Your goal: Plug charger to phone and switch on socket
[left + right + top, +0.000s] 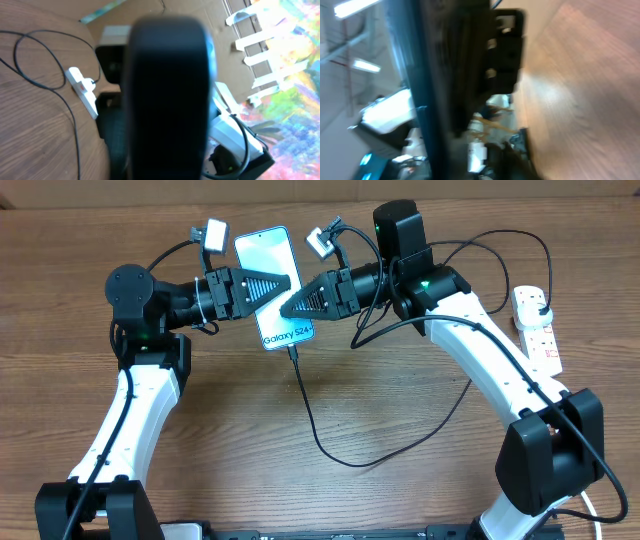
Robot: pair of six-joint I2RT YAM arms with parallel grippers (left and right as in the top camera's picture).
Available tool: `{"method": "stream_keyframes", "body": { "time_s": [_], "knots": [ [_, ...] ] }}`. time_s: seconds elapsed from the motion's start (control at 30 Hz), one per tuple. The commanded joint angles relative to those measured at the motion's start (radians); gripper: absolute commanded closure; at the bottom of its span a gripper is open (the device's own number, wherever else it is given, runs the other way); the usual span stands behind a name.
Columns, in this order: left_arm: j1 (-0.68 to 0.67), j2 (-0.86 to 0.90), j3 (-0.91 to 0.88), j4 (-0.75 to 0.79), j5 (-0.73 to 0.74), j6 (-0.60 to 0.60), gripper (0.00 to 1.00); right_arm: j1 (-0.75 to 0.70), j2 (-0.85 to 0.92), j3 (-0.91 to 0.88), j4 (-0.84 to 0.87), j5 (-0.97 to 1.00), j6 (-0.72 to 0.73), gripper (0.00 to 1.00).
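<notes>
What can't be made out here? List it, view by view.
Overhead: the socket switches are too small to read; the charger tip at the phone, too small to judge seated.
Left wrist: a close, blurred dark shape hides the left gripper.
Right wrist: blur hides the right gripper's jaws.

The left arm (135, 405) and the right arm (490, 360) are bent inward from the near side, with the wrists turned toward each other and the tips nearly met. The left gripper (293, 282) is clamped on one edge of the phone (266, 252). The right gripper (287, 308) is set against the opposite edge, and how its jaws stand cannot be made out.
</notes>
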Motion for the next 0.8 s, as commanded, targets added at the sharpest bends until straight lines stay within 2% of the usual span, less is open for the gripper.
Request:
{"method": "stream_keyframes", "body": {
  "time_s": [0.0, 0.07, 0.1, 0.13, 0.17, 0.27, 0.4, 0.53, 0.77],
  "knots": [
    [0.005, -0.016, 0.010, 0.013, 0.016, 0.020, 0.95, -0.010, 0.000, 0.013, -0.003, -0.009, -0.006, 0.82],
    [0.005, -0.016, 0.010, 0.013, 0.016, 0.027, 0.94, -0.010, 0.000, 0.013, -0.003, -0.009, -0.006, 0.85],
    [0.005, -0.016, 0.010, 0.013, 0.016, 0.030, 0.91, -0.010, 0.000, 0.013, -0.003, -0.009, -0.006, 0.90],
    [0.005, -0.016, 0.010, 0.013, 0.015, 0.036, 0.83, -0.010, 0.000, 0.013, -0.003, -0.009, -0.006, 0.94],
    [0.005, -0.016, 0.010, 0.013, 0.015, 0.047, 0.69, -0.010, 0.000, 0.013, -0.003, -0.009, -0.006, 0.96],
    [0.008, -0.016, 0.010, 0.013, 0.014, 0.097, 0.02, -0.010, 0.000, 0.013, -0.004, -0.009, -0.006, 0.96],
    [0.031, -0.016, 0.010, 0.013, 0.004, 0.148, 0.00, -0.013, 0.000, 0.012, -0.015, 0.003, -0.006, 0.96],
    [0.092, -0.016, 0.010, 0.012, -0.011, 0.165, 0.00, -0.021, 0.000, 0.012, -0.117, 0.111, -0.068, 0.96],
    [0.203, -0.016, 0.010, 0.011, 0.008, 0.218, 0.00, -0.021, 0.002, 0.009, -0.393, 0.528, -0.234, 0.96]
  ]
}}
